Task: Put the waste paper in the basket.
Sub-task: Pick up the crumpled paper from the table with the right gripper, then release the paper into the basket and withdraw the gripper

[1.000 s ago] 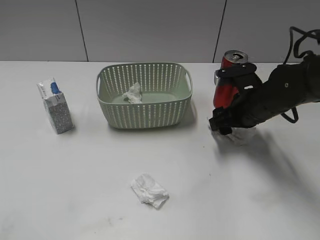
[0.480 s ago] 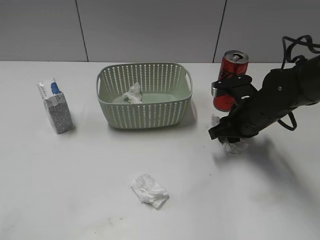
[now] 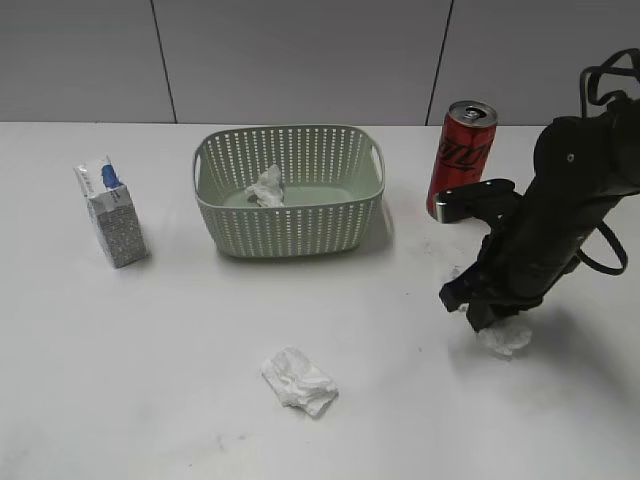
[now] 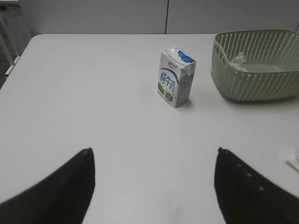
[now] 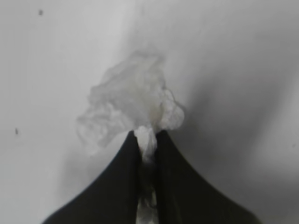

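Observation:
The sage-green basket stands at the back centre with one white paper wad inside; both show in the left wrist view, basket and wad. A second wad lies on the table in front. My right gripper points down at the right, shut on a third wad, which touches or hangs just over the table. In the right wrist view the jaws pinch this wad. My left gripper is open and empty over bare table.
A red can stands behind my right arm, to the right of the basket. A white-and-blue carton stands to the left of the basket; the left wrist view shows the carton too. The table is white.
My right gripper has moved forward and to the right, away from the can, taking the wad with it. The can is now mostly in view. The left arm has not moved.

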### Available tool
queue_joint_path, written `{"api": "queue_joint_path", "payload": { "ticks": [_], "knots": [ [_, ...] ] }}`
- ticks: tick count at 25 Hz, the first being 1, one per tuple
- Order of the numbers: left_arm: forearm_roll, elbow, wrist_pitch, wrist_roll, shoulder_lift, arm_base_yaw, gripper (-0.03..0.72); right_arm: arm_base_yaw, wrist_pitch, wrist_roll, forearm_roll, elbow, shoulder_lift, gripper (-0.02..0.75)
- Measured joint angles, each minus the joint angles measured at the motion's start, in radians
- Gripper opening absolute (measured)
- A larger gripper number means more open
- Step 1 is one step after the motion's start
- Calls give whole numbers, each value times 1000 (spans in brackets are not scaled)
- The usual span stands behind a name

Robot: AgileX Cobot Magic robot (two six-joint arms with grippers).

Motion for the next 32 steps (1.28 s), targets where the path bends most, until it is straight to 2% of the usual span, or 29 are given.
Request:
{"api": "queue_joint_path", "payload": {
  "ticks": [3,8,11,15,19,24,26,29,32],
  "knots": [
    [0,0,0,0,0,0,591,0,100,-62,54,14,-33,45],
    [0,0,0,0,0,0,591,1,133,-180,173,-15,-166,42],
    [0,0,0,0,0,0,591,17,135,-207,204,-101,-230,42],
    [0,0,0,0,0,0,591,84,124,-260,234,-276,-251,39],
    [0,0,0,0,0,0,591,182,-23,-313,238,-418,-226,39],
    [0,0,0,1,0,0,591,265,-400,-321,238,-463,-150,39],
    [0,0,0,0,0,0,591,281,-503,-323,238,-463,-102,39],
    [0,0,0,0,0,0,591,286,-575,-325,239,-463,-25,39],
    [0,0,0,0,0,0,591,286,-581,-326,239,-463,58,38]
  ]
}}
